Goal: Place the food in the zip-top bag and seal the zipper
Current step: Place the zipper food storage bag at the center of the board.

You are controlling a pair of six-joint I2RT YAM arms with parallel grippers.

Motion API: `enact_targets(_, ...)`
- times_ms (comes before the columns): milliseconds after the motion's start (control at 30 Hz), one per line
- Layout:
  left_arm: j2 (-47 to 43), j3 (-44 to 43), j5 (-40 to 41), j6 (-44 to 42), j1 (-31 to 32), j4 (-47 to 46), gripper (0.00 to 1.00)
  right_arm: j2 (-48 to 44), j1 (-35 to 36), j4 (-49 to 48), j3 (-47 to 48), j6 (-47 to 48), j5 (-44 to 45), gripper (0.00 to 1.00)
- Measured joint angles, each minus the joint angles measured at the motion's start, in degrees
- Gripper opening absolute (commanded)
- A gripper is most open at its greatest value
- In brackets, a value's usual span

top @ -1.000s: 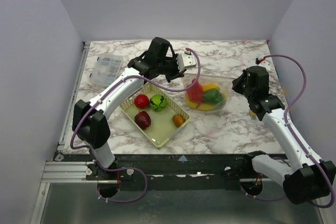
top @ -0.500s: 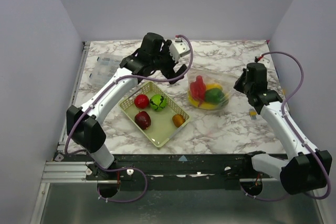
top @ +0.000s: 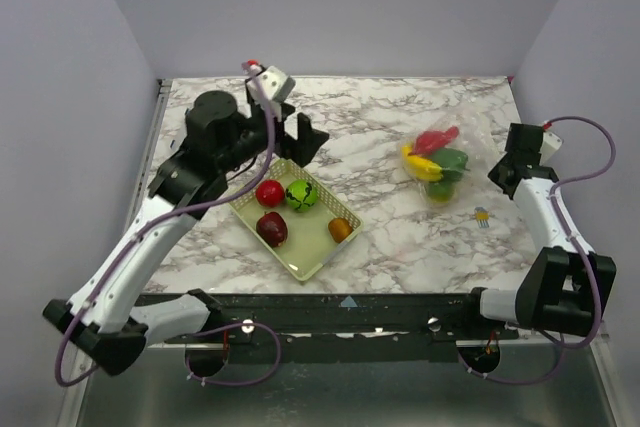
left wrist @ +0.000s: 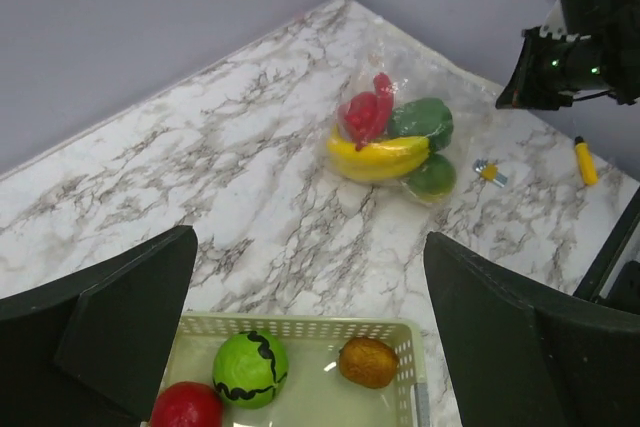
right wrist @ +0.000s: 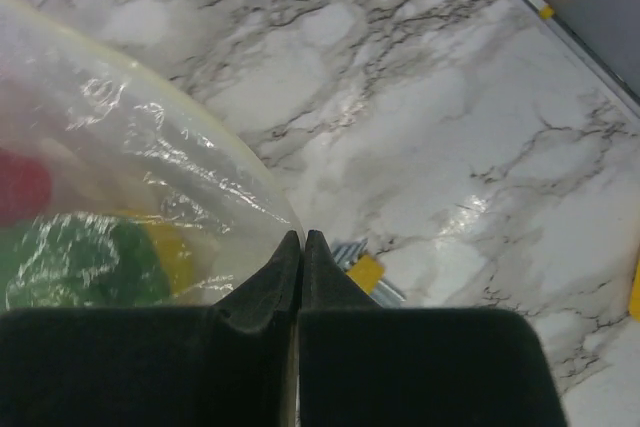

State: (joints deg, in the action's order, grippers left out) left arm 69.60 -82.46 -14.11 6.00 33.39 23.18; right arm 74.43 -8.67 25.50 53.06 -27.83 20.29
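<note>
Marble table (top: 400, 237) carries the mesh basket (top: 300, 259) near its middle and the zip-top bag (top: 440, 162) on its right half, with food (left wrist: 385, 142) inside. Only the right wrist view shows the right gripper (right wrist: 300, 247) pinching the bag's film. Since a second ago, the left gripper (top: 292, 127) has spread wide and left the bag, which has shifted right.

The zip-top bag (top: 440, 172) is seen bunched at the right of the tabletop (top: 400, 237), banana (top: 424, 169), chili (top: 432, 140) and green peppers (top: 453, 159) packed inside; four round fruits (top: 302, 194) are held in the basket (top: 300, 265).
</note>
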Motion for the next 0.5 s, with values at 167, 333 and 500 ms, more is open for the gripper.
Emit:
enact_targets(167, -14.21, 9.97, 1.01, 3.23, 0.04, -6.49, 0.99, 1.53, -6.88, 0.02, -2.47, -0.79, -1.4, 0.09)
enact_targets(333, -17.29, 11.98, 1.18, 4.96, 0.79, -10.78, 0.99, 0.94, -9.44, 1.01, -5.03, -2.16, -1.25, 0.17)
enact_targets(500, -16.87, 15.43, -1.64, 6.03, 1.84, -12.85, 0.99, -2.03, -9.4, 1.18, -5.16, -2.14, -1.09, 0.45)
